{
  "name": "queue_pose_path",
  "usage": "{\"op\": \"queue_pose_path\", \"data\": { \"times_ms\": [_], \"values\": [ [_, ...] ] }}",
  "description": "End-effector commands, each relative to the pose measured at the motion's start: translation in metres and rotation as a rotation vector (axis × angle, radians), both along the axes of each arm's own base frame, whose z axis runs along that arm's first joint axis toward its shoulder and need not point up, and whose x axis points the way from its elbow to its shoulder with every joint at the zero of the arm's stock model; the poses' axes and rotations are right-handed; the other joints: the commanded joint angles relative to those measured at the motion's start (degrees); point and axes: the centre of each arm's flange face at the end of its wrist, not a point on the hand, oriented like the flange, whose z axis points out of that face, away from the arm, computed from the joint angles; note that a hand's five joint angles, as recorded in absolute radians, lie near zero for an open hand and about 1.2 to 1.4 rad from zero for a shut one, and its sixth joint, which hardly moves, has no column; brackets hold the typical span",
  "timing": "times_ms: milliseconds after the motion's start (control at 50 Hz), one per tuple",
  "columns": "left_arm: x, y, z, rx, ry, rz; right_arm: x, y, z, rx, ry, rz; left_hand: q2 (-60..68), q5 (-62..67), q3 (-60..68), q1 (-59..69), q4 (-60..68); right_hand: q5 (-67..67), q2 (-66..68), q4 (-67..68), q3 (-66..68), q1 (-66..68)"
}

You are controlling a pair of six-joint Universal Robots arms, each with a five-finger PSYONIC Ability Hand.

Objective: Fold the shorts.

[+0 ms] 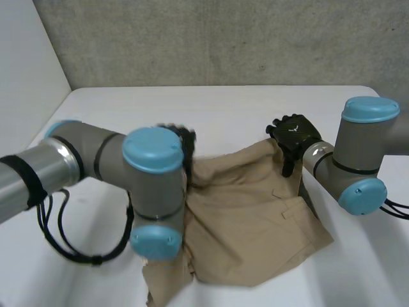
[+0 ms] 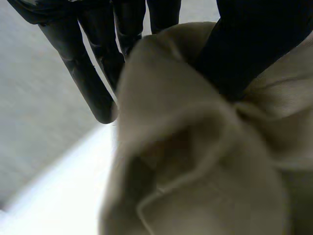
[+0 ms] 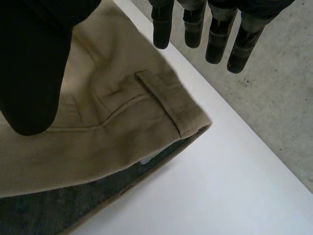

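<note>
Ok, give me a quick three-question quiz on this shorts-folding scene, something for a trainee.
1. True or false: the left hand pinches bunched cloth of the shorts between its fingers and thumb.
2. The shorts are: A blue, B tan, C red.
3. What small strap sits on the shorts' corner under the right hand?
Key: 1 true; 2 B; 3 belt loop.
</note>
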Motion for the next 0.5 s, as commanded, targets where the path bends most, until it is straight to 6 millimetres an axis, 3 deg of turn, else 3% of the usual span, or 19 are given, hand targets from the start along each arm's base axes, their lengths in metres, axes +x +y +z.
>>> {"op": "queue_pose_path", "data": {
  "times_ms": [20,100,120,180,200,240,260,400,500],
  "values": [
    [-0.011,-0.087,0.052,-0.519,-0.072,0.015,0.002,0.005,0.008,-0.011,-0.003,0.006,13.67,14.91,14.08,14.87,13.71,-0.8,0.52,-0.23,1.07,1.61],
    [-0.012,-0.132,0.068,-0.744,-0.084,0.048,0.002,0.01,0.01,-0.008,-0.003,0.008,13.67,14.91,14.08,14.87,13.71,-0.97,0.35,-0.4,0.9,1.44],
    [-0.012,-0.146,0.065,-0.783,-0.076,0.051,0.002,0.01,0.011,-0.008,-0.002,0.007,13.67,14.91,14.08,14.87,13.71,-1.14,0.19,-0.57,0.74,1.28],
    [-0.013,-0.16,0.055,-0.819,-0.068,0.047,0.0,0.014,0.013,-0.004,0.001,0.007,11.36,12.6,11.78,12.56,11.4,-1.47,-0.15,-0.91,0.4,0.94],
    [-0.013,-0.165,0.047,-0.828,-0.069,0.04,0.0,0.015,0.013,-0.003,0.001,0.007,-23.47,-22.23,-23.05,-22.27,-23.43,-1.48,-0.15,-0.91,0.4,0.94],
    [-0.013,-0.167,0.039,-0.817,-0.071,0.029,-0.001,0.019,0.017,-0.006,0.0,0.009,-52.8,-51.56,-52.39,-51.6,-52.76,-1.81,-0.49,-1.24,0.06,0.6],
    [-0.013,-0.166,0.036,-0.808,-0.069,0.019,-0.001,0.019,0.019,-0.009,-0.001,0.009,-55.58,-54.34,-55.17,-54.39,-55.54,-1.81,-0.49,-1.24,0.06,0.6],
    [-0.015,-0.149,0.006,-0.717,-0.053,-0.041,-0.003,0.026,0.035,-0.033,-0.011,0.012,-56.29,-55.04,-55.87,-55.09,-56.24,-2.32,-0.99,-1.75,-0.44,0.1],
    [-0.005,-0.129,0.022,-0.694,-0.061,-0.047,-0.005,0.028,0.047,-0.051,-0.019,0.014,-56.29,-55.04,-55.87,-55.09,-56.24,-2.32,-0.99,-1.75,-0.44,0.1]
  ]
}}
